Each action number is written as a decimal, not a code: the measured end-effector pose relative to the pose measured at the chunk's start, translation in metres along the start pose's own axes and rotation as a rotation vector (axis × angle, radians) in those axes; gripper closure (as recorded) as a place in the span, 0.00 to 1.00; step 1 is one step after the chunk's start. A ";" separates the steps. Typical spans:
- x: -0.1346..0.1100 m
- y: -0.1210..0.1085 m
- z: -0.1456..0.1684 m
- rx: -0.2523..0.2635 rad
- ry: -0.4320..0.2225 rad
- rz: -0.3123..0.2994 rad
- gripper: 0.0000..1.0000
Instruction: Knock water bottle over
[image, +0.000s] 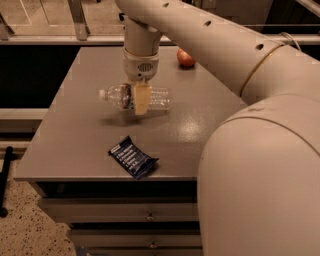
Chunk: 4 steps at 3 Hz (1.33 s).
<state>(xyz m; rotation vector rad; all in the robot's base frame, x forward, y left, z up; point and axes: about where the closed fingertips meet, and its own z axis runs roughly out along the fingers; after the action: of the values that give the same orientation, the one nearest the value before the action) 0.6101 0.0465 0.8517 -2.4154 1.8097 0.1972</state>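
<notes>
The water bottle (158, 98) is clear and ribbed. It lies horizontal over the middle of the grey table (210, 120), with its white cap pointing left. My gripper (141, 98) comes down from above and is opening around the bottle's middle. One beige finger (142, 100) crosses the front of the bottle and sits just right of the label band; the other finger is hidden behind it. A shadow lies on the table just below the bottle. I cannot tell whether the bottle rests on the surface or hangs slightly above it.
A red apple (186, 58) sits at the table's far edge, right of the gripper. A dark blue snack bag (133, 157) lies near the front edge. The arm's large white body (260, 170) fills the right foreground. Drawers run below the tabletop.
</notes>
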 end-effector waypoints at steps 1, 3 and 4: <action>-0.006 0.003 0.008 -0.011 0.001 -0.016 0.15; -0.006 0.006 0.010 -0.007 0.005 -0.012 0.00; 0.004 0.008 0.004 0.012 -0.006 0.023 0.00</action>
<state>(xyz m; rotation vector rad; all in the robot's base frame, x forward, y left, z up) 0.6033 0.0412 0.8469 -2.3845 1.8309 0.1946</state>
